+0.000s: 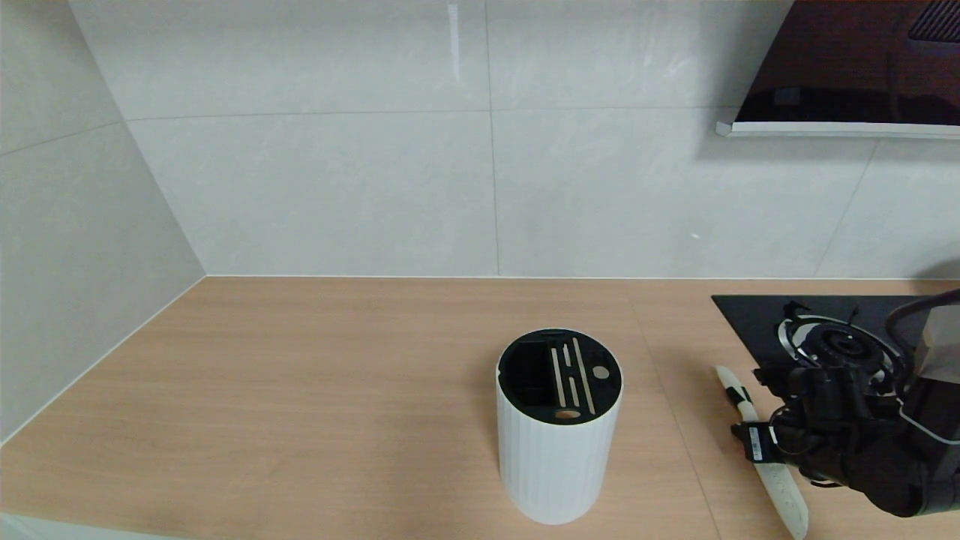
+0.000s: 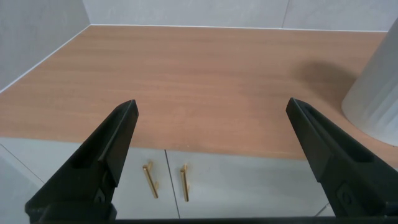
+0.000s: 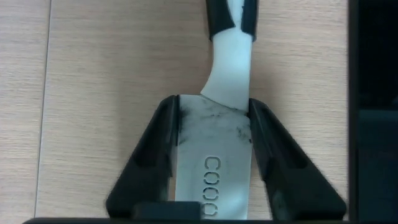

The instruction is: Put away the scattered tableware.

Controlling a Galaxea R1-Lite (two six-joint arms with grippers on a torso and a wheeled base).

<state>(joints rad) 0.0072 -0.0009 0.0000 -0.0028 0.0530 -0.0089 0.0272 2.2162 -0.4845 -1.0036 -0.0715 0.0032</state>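
Countertop (image 1: 337,390), knife (image 1: 784,491) handle apparently pointing toward wall (image 1: 375,187)

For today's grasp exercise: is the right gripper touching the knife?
Touching. In the right wrist view, the right gripper has both fingers flush against the knife, no gap showing.

In the head view my right jaws, closed on the knife (image 1: 784,491), hide its middle part. The blade tip lies at the lower edge, and I cannot tell if it is cut off. In the right wrist view the handle end is cut by the picture's edge. The white holder (image 2: 379,87) is cut by the edge in the left wrist view. Its open compartment (image 1: 529,375) is too dark to see inside. My right arm covers part of the stove (image 1: 750,319).
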